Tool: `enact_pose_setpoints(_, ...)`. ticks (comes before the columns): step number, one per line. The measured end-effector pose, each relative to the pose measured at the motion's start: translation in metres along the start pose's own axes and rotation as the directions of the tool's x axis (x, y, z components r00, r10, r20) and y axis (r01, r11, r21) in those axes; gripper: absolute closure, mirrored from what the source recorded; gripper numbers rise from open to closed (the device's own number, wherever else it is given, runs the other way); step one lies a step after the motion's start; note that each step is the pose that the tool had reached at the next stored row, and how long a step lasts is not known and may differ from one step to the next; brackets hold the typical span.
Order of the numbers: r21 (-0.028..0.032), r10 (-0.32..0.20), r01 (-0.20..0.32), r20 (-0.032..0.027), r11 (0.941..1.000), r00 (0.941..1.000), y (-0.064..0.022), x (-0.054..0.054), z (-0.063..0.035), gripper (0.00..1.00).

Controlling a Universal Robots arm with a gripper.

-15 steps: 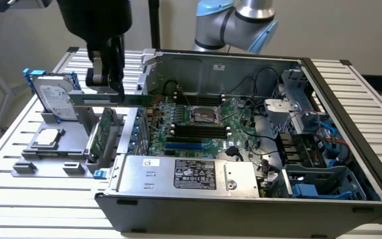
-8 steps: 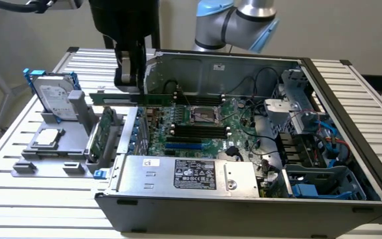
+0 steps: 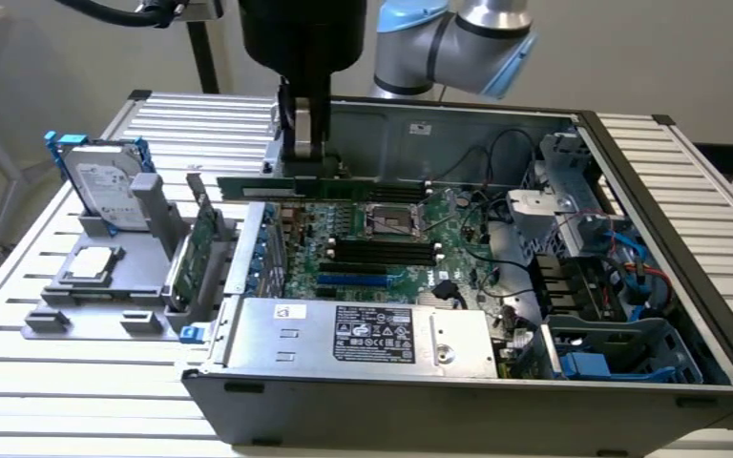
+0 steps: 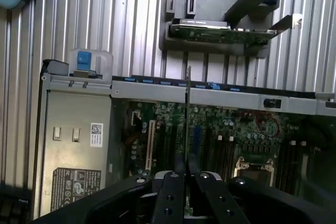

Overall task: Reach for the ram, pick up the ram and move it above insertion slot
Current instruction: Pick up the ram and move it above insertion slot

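An open computer case [image 3: 621, 286] fills the middle and right of the exterior view, lying on a ribbed metal table [image 3: 35, 372], with the green motherboard [image 3: 380, 243] exposed in its centre and the boxy silver power supply [image 3: 354, 334] along its near edge. To the exterior view's left, a grey holder [image 3: 99, 286] stands on the table carrying a silver hard drive [image 3: 102, 186] with blue rails, upright in the upper left of the frame, and a wider green expansion card [image 3: 195, 258] beside the case wall. The arm [image 3: 456, 38] comes down from the top centre of the frame. Its gripper [image 3: 305, 157] is clamped on the ram [image 3: 303, 184], a long thin green stick held level over the far part of the motherboard, above the black memory slots [image 3: 373, 253] and not touching them. In the wrist view the gripper [image 4: 186, 179] pinches the ram [image 4: 187, 114], seen edge-on as a thin line running up the middle of the frame over the motherboard [image 4: 236, 135].
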State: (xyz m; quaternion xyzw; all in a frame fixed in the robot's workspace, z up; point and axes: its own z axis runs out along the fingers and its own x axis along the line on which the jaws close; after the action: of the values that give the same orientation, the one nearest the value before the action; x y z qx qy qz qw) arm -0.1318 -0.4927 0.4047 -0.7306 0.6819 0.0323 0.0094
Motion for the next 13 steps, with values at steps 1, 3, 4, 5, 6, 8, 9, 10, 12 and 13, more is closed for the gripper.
enact_pose_setpoints(1, 0.0, 0.0, 0.0, 0.0, 1.0, 1.0, -0.0047, -0.001, 0.0003, 0.86)
enact_pose_setpoints(3, 0.0, 0.0, 0.0, 0.0, 1.0, 1.0, -0.0138, -0.003, 0.0012, 0.86)
enact_pose_setpoints(4, 0.0, 0.0, 0.0, 0.0, 1.0, 1.0, -0.0182, -0.005, 0.0019, 0.86)
enact_pose_setpoints(5, 0.0, 0.0, 0.0, 0.0001, 1.0, 1.0, -0.022, -0.007, 0.0026, 0.86)
enact_pose_setpoints(6, 0.0, 0.0, 0.0, 0.0, 1.0, 1.0, -0.0256, -0.01, 0.0034, 0.86)
enact_pose_setpoints(8, 0.0, 0.0, 0.0, 0.0001, 1.0, 1.0, -0.0324, -0.015, 0.0051, 0.86)
enact_pose_setpoints(9, 0.0, 0.0, 0.0, 0.0, 1.0, 1.0, -0.0355, -0.018, 0.006, 0.86)
enact_pose_setpoints(10, 0.0, 0.0, 0.0, 0.0, 1.0, 1.0, -0.0385, -0.021, 0.007, 0.86)
enact_pose_setpoints(12, 0.0, 0.0, 0.0, 0.0, 1.0, 1.0, -0.0441, -0.027, 0.0089, 0.86)
enact_pose_setpoints(13, 0.0, 0.0, 0.0, 0.0, 1.0, 1.0, -0.0468, -0.031, 0.01, 0.86)
